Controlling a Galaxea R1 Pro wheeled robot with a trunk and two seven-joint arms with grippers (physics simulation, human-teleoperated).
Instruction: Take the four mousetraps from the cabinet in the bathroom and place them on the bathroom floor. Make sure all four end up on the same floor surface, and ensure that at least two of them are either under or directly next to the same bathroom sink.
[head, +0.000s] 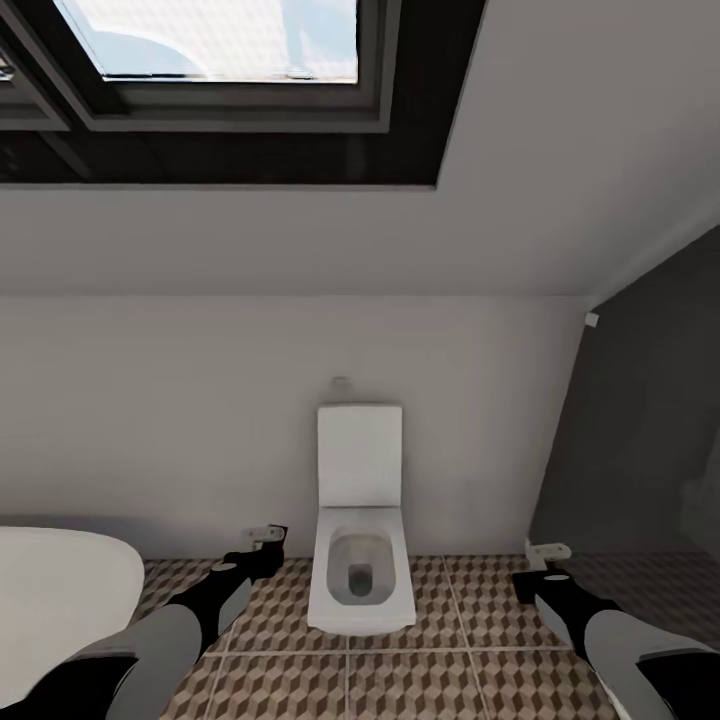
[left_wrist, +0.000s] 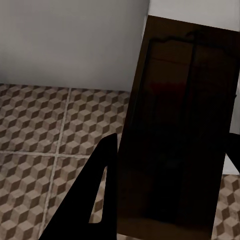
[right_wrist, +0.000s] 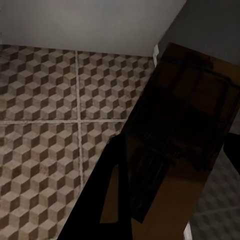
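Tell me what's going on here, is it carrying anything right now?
Yes, both grippers are loaded. The left gripper holds a mousetrap between its fingers, and the right gripper holds a second mousetrap. The robot faces the white toilet against the back wall, arms held low over the cube-patterned bathroom floor. The bathtub's rim is beside its left arm. Neither trap has been set down yet.

The bathtub (head: 60, 590) was cut off at the head view's left edge, only its rounded end showing. In each wrist view a mousetrap (left_wrist: 180, 140) (right_wrist: 185, 145) sat so dark and close that its wire barely read, its lower end running out of frame. One finger (left_wrist: 95, 200) showed clearly per gripper; the other stayed mostly hidden.
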